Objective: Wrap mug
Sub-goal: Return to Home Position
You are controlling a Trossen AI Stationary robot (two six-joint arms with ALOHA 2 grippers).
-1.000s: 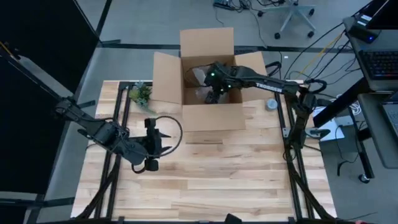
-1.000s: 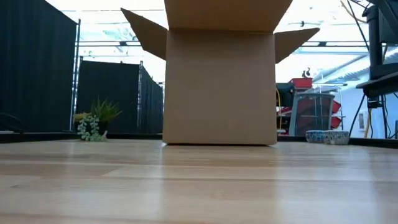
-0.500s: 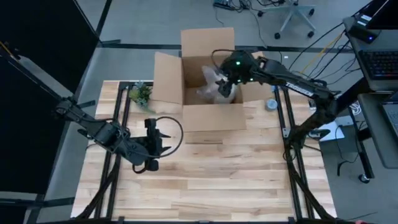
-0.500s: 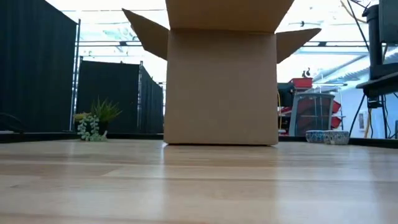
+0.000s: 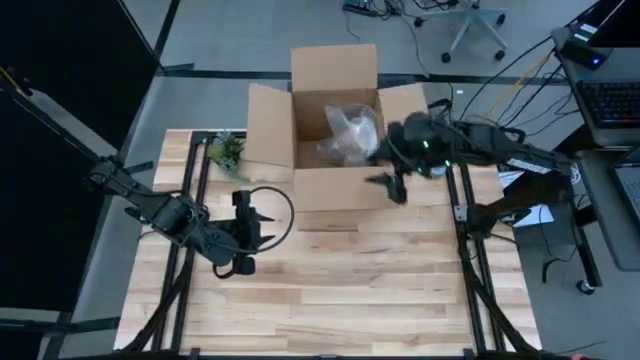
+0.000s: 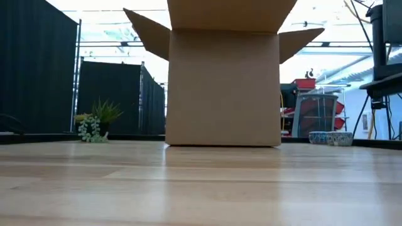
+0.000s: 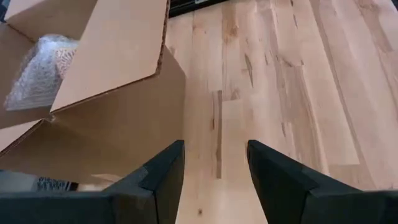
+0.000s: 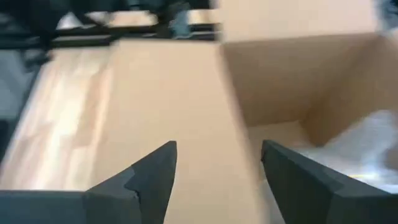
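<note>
Surface (image 5: 350, 290): light wooden planks on a dark frame. The box, a plant and a bowl sit along its far side, and the near half is bare wood.
Cardboard box (image 5: 340, 188): stands upright at the far middle of the surface with its flaps spread open. In the low view its plain front wall (image 6: 223, 88) rises in the middle of the picture.
Right arm: comes in from the right side and bends toward the box's near right corner.
Right pincer (image 5: 388, 183): hangs above the box's near right corner, by the top edge of the front wall. Its fingers are spread wide and nothing is between them. Its own camera (image 8: 217, 155) looks past them over brown cardboard (image 8: 180, 93) into the open box.
Left arm: lies over the near left part of the surface, well apart from the box.
Left pincer (image 5: 258, 232): points toward the right side above bare wood. Its fingers are spread apart and empty, as its wrist view (image 7: 214, 152) shows, with a box flap (image 7: 118, 56) off to one side.
Wrapped mug (image 5: 350, 135): sits inside the box, toward its right half, as a crumpled bundle of clear bubble wrap. Neither pincer touches it. The left wrist view catches it behind a flap (image 7: 40, 71) and the right wrist view sees it as a pale mass (image 8: 373, 140). The mug under the wrap cannot be made out.
Plant (image 5: 226, 150): small and green, at the far left, just beside the box's left flap.
Bowl (image 6: 331, 137): small and patterned, at the far right edge, beside the box in the low view.
</note>
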